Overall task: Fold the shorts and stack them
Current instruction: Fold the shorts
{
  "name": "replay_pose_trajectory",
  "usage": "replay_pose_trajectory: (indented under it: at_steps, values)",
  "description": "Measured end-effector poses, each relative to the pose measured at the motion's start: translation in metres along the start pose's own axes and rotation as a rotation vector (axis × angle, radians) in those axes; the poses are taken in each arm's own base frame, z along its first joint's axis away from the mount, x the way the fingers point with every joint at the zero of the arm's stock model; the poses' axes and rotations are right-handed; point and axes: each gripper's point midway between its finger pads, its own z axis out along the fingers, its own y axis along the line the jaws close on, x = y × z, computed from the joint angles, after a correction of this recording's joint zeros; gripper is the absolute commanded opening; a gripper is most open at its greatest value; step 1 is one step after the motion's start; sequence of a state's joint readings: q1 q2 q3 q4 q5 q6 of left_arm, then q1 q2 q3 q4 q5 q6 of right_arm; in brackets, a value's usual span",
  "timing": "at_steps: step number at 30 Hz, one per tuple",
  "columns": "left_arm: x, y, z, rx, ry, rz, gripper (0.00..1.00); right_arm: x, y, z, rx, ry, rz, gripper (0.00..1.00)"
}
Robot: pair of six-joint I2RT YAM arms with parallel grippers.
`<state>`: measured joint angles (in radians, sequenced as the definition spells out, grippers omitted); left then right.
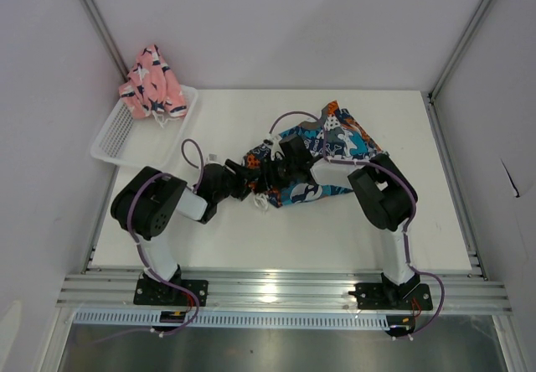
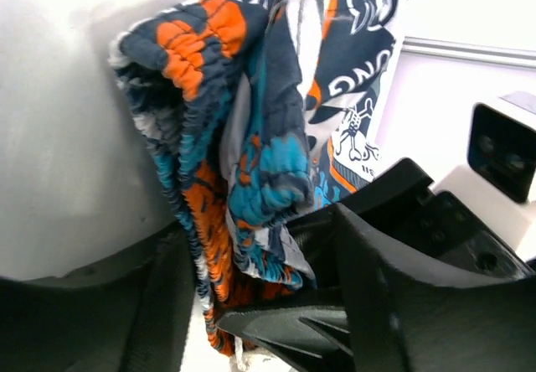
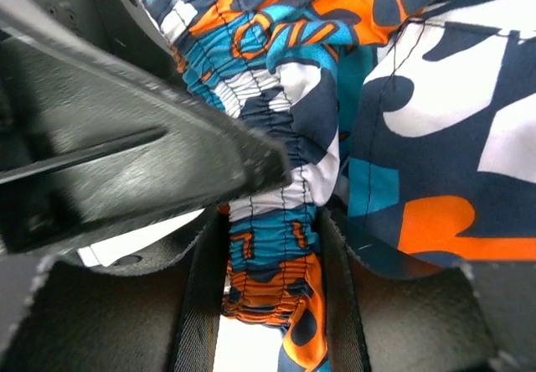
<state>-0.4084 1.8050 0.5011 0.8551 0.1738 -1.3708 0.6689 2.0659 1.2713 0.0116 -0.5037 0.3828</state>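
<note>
The printed shorts (image 1: 335,142) lie bunched at the middle right of the table, part lifted off it. My right gripper (image 1: 283,164) is partly open around their gathered waistband (image 3: 276,246), which sits between both pads. My left gripper (image 1: 254,179) meets it from the left. Its jaws stand apart on either side of the same waistband (image 2: 209,221), and a finger of the right gripper (image 2: 318,322) also sits in that gap. The pink shorts (image 1: 151,83) lie crumpled on the far end of the white mesh basket (image 1: 113,137).
The basket sits at the table's back left corner, against the left wall. Aluminium frame posts (image 1: 469,37) rise at both back corners. Both arms' elbows (image 1: 151,200) hang low over the near half of the table.
</note>
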Motion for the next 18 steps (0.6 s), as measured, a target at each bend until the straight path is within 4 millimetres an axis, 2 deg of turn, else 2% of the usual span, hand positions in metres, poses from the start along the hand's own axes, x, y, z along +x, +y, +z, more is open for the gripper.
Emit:
replay_pose_trajectory:
  at_steps: [4, 6, 9, 13, 18]
  values:
    - [0.001, 0.008, 0.001, -0.036, 0.004, 0.003, 0.44, 0.001, 0.004, 0.000, 0.009, -0.014, -0.021, 0.61]
    - [-0.001, 0.011, 0.002, -0.050, 0.004, 0.002, 0.41, 0.001, 0.008, 0.000, 0.012, -0.026, -0.048, 0.64]
    - [-0.002, 0.013, 0.004, -0.063, 0.015, 0.001, 0.38, 0.003, 0.012, -0.001, 0.027, -0.044, -0.083, 0.67]
    - [-0.005, 0.015, 0.006, -0.084, 0.029, 0.015, 0.20, 0.006, 0.013, -0.002, 0.043, -0.056, -0.115, 0.70]
    - [-0.007, 0.012, 0.011, -0.110, 0.060, 0.056, 0.08, 0.011, 0.011, -0.011, 0.062, -0.065, -0.125, 0.73]
